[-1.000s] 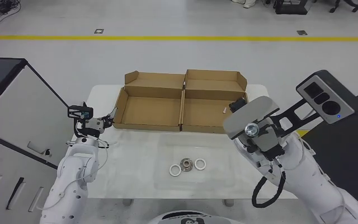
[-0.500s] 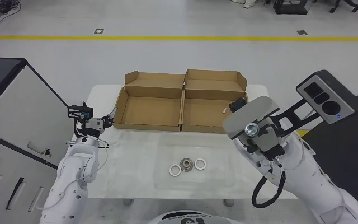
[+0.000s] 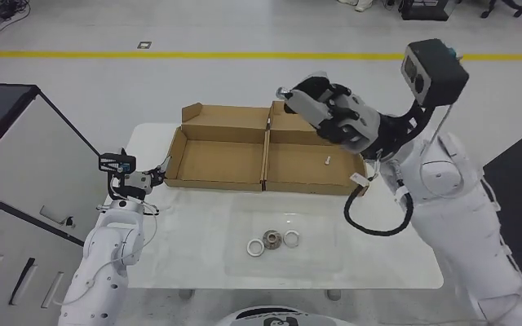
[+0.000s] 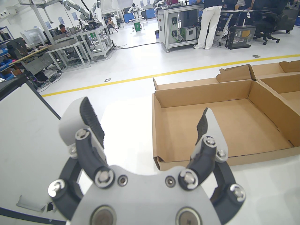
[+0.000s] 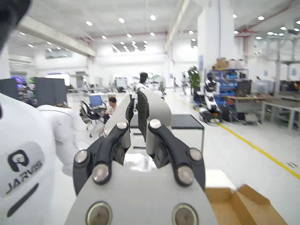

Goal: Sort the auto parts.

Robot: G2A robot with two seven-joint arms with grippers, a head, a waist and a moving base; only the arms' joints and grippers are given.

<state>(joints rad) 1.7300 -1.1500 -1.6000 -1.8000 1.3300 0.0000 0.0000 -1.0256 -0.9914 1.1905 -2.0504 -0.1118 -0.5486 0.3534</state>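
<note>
Two white rings (image 3: 255,247) (image 3: 291,239) and a metal hub (image 3: 272,240) lie together on the white table (image 3: 196,244) near its front. A small screw (image 3: 325,160) lies in the right cardboard box (image 3: 298,171). My right gripper (image 3: 281,90) (image 5: 136,99) is raised above the back flap of that box, shut on a small threaded metal screw (image 5: 134,105). My left gripper (image 3: 163,169) (image 4: 145,115) stands open with nothing in it, well above the table just off the left wall of the left cardboard box (image 3: 220,159) (image 4: 218,122).
The two open boxes sit side by side at the back of the table, flaps standing up. A dark-edged panel (image 3: 49,163) stands off the table's left side. Bare table lies left and right of the parts.
The right arm has swung from the near right of the table toward the back, and now hangs above the right box. The left arm and the parts have not moved.
</note>
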